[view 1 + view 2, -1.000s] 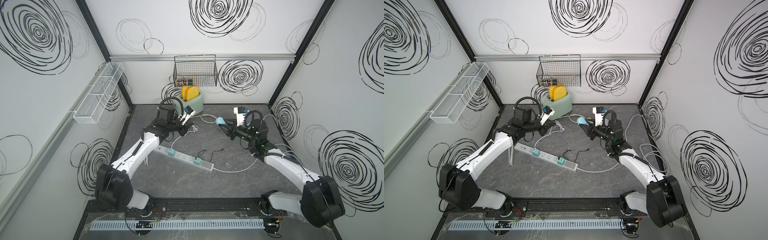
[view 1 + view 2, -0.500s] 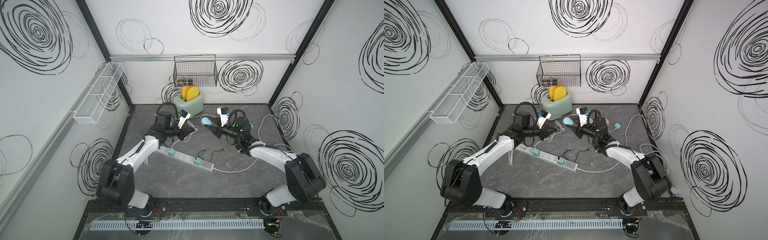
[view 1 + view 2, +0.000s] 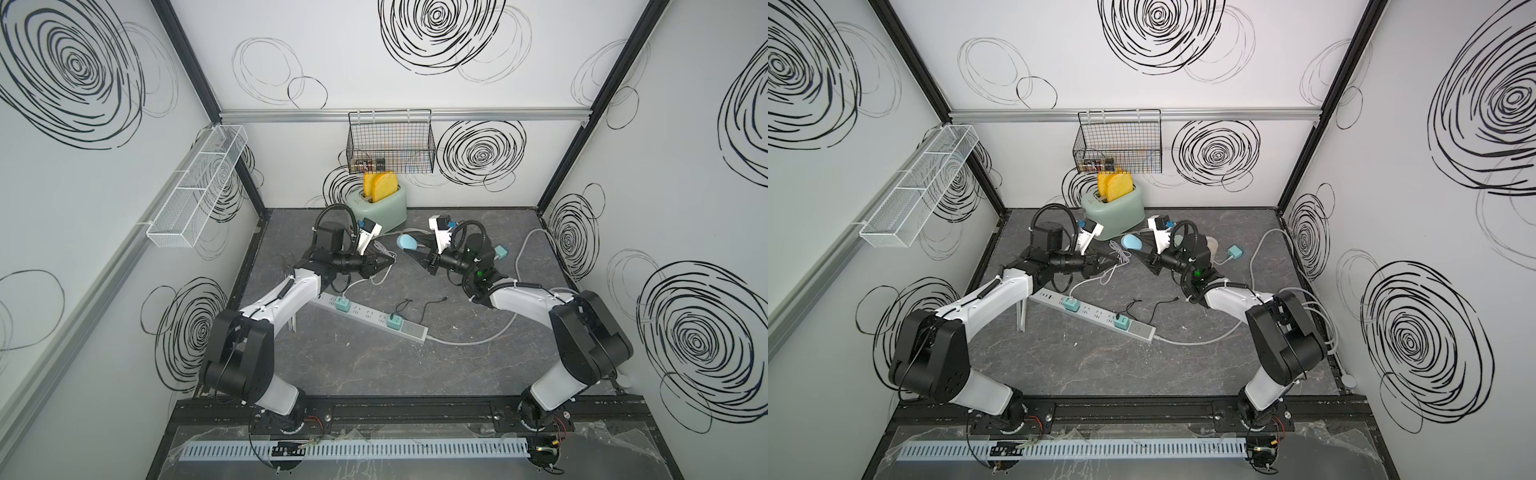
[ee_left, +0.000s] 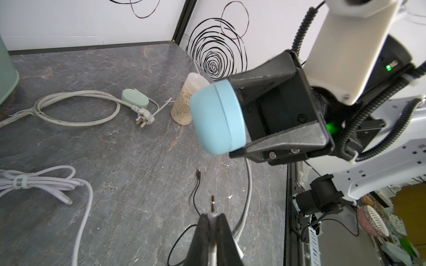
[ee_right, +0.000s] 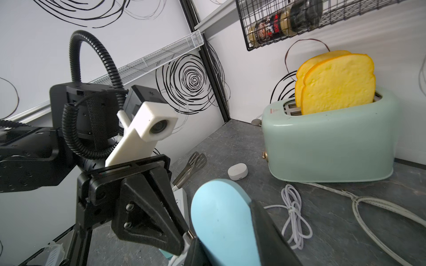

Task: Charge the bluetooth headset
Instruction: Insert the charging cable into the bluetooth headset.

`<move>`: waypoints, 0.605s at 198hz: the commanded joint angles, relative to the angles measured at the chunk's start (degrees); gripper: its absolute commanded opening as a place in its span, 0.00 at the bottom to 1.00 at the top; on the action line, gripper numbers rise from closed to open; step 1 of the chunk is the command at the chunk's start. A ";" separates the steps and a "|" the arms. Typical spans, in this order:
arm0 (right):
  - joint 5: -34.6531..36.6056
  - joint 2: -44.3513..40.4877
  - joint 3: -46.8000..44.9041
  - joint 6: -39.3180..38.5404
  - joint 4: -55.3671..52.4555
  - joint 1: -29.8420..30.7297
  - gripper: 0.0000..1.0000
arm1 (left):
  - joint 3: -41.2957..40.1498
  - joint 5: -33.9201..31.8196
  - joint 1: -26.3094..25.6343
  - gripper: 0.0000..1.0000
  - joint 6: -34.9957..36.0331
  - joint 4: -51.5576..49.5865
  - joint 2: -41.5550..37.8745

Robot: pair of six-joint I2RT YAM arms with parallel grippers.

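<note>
Grey marbled counter [image 3: 374,374], white booth walls with scribbled black circles.

Top views: both show the left gripper [image 3: 387,261] clenched on the plug of a white cable. The right gripper [image 3: 415,249] grasps the blue headset case [image 3: 406,242] in the air, mid-counter, in front of the toaster [image 3: 380,208]. Plug and case are near but apart.

Left wrist: the plug [image 4: 212,204] sticks out past the shut jaws and aims below the case. I cannot make out a charging port. Risk: if misaligned, the plug skids on the shell or bends.

Right wrist: the plug tip sits just beside the case's lower edge. The jaws cover only the case's rear part, so a push may pivot it or pop it loose.

Versus one second ago, the right arm has carried the case in toward the centre. Versus half a second ago, almost nothing has changed.
</note>
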 commanded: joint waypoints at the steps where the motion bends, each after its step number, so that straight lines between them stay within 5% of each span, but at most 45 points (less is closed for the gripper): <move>1: -2.39 0.78 0.73 -0.21 5.91 -0.03 0.21 | -1.36 3.81 -0.14 0.00 -3.44 5.82 0.04; 120: -3.55 2.24 -3.14 1.84 15.03 1.28 0.21 | -2.55 6.84 -0.28 0.00 -7.73 11.24 0.74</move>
